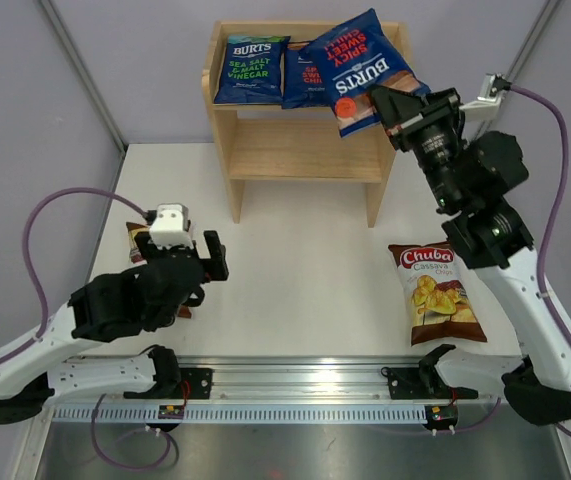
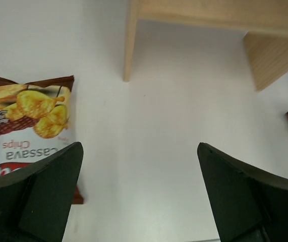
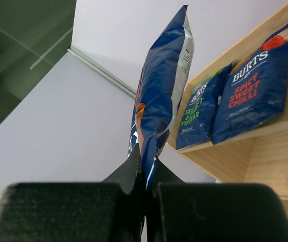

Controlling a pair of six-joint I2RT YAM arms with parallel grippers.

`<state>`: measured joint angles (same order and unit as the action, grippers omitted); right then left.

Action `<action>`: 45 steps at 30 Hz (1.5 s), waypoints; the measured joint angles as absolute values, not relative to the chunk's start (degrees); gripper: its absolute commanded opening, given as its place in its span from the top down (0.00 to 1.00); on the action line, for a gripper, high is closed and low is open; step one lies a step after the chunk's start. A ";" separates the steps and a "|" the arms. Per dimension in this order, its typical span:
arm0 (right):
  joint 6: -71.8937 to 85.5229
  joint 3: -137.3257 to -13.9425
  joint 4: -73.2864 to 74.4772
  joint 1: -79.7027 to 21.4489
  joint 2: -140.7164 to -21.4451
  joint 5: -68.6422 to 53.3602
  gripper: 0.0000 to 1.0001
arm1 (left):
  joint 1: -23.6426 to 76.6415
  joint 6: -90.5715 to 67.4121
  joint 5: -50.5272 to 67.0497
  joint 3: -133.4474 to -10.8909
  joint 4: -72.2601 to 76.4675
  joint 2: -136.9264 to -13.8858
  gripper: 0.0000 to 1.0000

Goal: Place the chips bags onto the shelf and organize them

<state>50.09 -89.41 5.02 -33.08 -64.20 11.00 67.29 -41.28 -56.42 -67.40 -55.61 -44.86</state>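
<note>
At the far left, the left Chuba bag (image 1: 139,241) lies flat on the table (image 1: 295,285), partly hidden in the top view by the left arm. From the left wrist it shows face up with its print upside down and one end under the left finger (image 2: 48,191). The left gripper (image 1: 212,262) is released, its fingers spread wide, hovering well above the white table just right of that bag. Farther back stands the shelf (image 1: 227,150), its near legs on the table and its lower tier bare wood. On the top tier, the vinegar bag (image 1: 250,70) leans upright at the left end. The chilli bag (image 1: 300,78) stands just beside it, their edges touching or overlapping. Next comes the held bag (image 1: 365,65), a blue Burts spicy sweet chilli bag tilted to the right over the right part of the top tier and overlapping the chilli bag in the top view. Whether it rests on the shelf cannot be told. The right gripper (image 1: 390,105) is clenched on its lower edge, and the right wrist view shows the fingers pinched tight on the foil seam. Right of the shelf and nearer the arm bases, the right Chuba bag (image 1: 435,292) lies flat and face up on the table, close beside the right arm.
</note>
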 measured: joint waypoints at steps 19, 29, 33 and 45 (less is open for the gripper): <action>65.19 -100.99 4.73 -30.17 -85.38 25.71 0.99 | 66.67 -29.80 -51.79 -53.25 -56.25 -30.17 0.01; 70.50 -100.99 4.16 -25.67 -88.01 27.22 0.99 | 66.67 -29.89 -51.66 -52.69 -56.07 -30.15 0.01; 71.44 -100.99 4.14 -25.65 -88.31 27.59 0.99 | 66.61 -30.02 -51.68 -52.69 -56.10 -30.02 0.01; 71.88 -99.26 2.85 -25.67 -89.45 30.65 0.98 | 66.32 -30.04 -51.70 -52.69 -56.10 -29.93 0.01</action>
<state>71.88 -99.26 2.85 -25.67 -89.45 30.65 66.32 -30.04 -51.70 -52.69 -56.10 -29.93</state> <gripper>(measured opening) 0.015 0.988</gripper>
